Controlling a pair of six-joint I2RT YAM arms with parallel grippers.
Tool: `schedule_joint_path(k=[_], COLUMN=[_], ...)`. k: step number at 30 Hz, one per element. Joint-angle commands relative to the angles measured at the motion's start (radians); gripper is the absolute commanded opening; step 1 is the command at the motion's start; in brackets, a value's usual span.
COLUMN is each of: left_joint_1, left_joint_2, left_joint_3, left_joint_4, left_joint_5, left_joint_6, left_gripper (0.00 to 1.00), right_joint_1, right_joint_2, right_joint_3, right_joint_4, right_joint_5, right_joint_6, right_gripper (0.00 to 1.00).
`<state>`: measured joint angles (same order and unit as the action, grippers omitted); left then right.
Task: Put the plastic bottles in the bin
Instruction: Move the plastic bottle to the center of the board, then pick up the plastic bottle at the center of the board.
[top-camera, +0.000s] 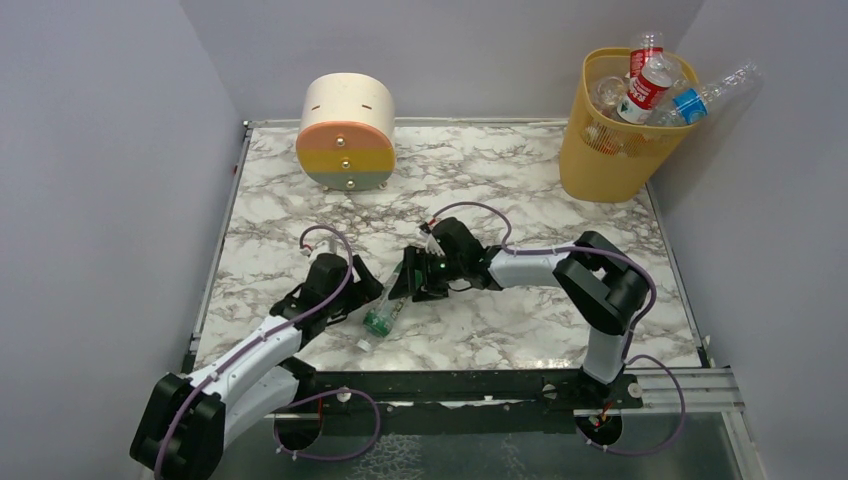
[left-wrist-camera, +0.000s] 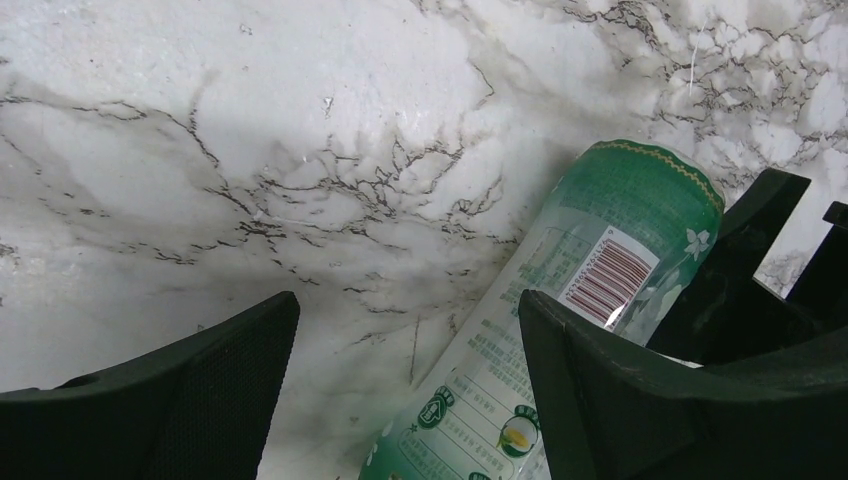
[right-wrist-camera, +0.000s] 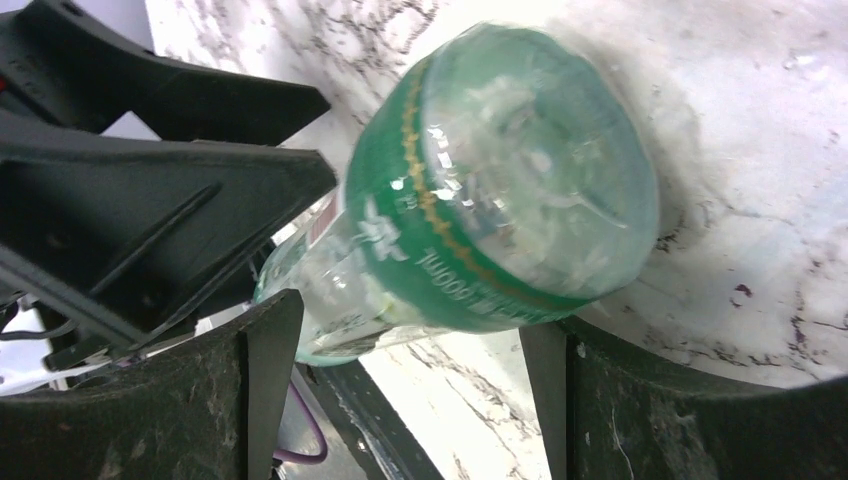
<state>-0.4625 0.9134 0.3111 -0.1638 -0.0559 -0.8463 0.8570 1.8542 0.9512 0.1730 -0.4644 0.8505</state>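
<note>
A clear plastic bottle with a green label (top-camera: 383, 315) lies on its side on the marble table, between my two grippers. My left gripper (top-camera: 362, 290) is open; in the left wrist view the bottle (left-wrist-camera: 600, 250) runs slantwise under its right finger, and the gripper (left-wrist-camera: 408, 310) holds nothing. My right gripper (top-camera: 408, 285) is open too. The bottle's round base (right-wrist-camera: 500, 180) sits just beyond its fingertips, with the gripper (right-wrist-camera: 410, 330) apart from it. The yellow-orange bin (top-camera: 600, 160) stands at the far right, with several bottles (top-camera: 650, 80) piled in it.
A round drawer unit in cream, orange, yellow and green (top-camera: 346, 130) stands at the back left. One bottle (top-camera: 715, 90) leans out over the bin's right rim. Grey walls close the table on three sides. A black rail (top-camera: 450, 385) runs along the near edge.
</note>
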Motion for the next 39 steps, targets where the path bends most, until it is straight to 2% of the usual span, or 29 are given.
schedule_joint_path(k=[1, 15, 31, 39], left_joint_1=[-0.010, -0.011, -0.011, -0.012], left_joint_2=[-0.045, -0.080, -0.072, -0.077], left_joint_3=[-0.031, -0.031, -0.018, -0.007], left_joint_4=[-0.016, -0.041, -0.031, -0.041], left_joint_5=[0.033, 0.028, 0.024, 0.026], left_joint_6=[-0.026, -0.027, -0.010, -0.001], left_gripper=[0.86, 0.86, 0.86, 0.86], right_joint_1=[-0.004, -0.026, -0.026, -0.026], right_joint_2=[0.014, 0.079, 0.195, 0.251], right_joint_3=[0.017, 0.144, 0.261, 0.334], right_joint_4=[-0.007, -0.071, -0.238, -0.342], right_joint_5=[0.040, 0.081, 0.156, 0.257], right_joint_6=[0.031, 0.044, -0.096, -0.194], right_gripper=[0.82, 0.90, 0.88, 0.87])
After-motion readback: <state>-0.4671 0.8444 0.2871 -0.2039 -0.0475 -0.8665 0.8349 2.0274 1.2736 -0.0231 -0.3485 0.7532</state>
